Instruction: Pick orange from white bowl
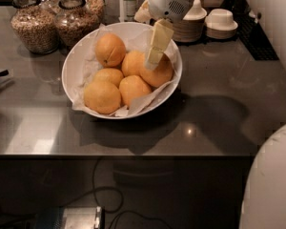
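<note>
The white bowl [71, 66] stands mid-table, lined with crinkled white paper and holding several oranges. The orange [159, 75] at the bowl's right side is large and plain-skinned, partly hidden behind the gripper and a neighbouring fruit. Another big one [102, 97] lies front left and one [109, 49] at the back. My gripper [151, 61], pale yellow under a white wrist, hangs down over the bowl's right half. Its tip sits at the top left of the right-hand orange; I cannot tell if it touches.
Two glass jars of grain [33, 25] stand behind the bowl at the left. Stacked saucers with small upturned white bowls [221, 20] stand at the back right. A white robot part [271, 185] fills the lower right corner. The table's front edge [133, 154] runs below the bowl.
</note>
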Motion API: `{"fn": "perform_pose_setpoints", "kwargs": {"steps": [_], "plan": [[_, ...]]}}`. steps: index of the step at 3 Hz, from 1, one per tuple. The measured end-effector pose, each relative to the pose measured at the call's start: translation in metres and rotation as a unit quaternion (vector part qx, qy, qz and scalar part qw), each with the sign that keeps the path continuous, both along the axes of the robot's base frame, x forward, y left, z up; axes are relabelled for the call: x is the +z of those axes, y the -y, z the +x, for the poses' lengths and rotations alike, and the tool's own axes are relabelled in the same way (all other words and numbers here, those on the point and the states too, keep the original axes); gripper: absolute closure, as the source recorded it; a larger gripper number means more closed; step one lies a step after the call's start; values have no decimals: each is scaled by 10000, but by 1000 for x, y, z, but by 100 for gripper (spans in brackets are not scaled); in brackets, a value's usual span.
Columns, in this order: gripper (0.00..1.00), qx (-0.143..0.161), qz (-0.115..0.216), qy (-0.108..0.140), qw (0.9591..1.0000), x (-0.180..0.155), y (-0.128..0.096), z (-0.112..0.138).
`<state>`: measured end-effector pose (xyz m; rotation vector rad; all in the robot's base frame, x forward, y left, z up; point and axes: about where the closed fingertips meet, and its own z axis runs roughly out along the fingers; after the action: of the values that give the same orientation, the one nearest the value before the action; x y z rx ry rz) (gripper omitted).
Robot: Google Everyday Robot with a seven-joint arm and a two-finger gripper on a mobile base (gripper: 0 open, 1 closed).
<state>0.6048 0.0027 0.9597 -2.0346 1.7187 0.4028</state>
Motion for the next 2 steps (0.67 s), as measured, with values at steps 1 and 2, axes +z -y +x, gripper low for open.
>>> {"fn": "perform_pose_setpoints", "kwargs": {"steps": [1, 2], "plan": [[0, -183, -24, -109, 9998, -11, 5, 3], [0, -496, 66, -353, 9981, -24, 23, -5]]}}
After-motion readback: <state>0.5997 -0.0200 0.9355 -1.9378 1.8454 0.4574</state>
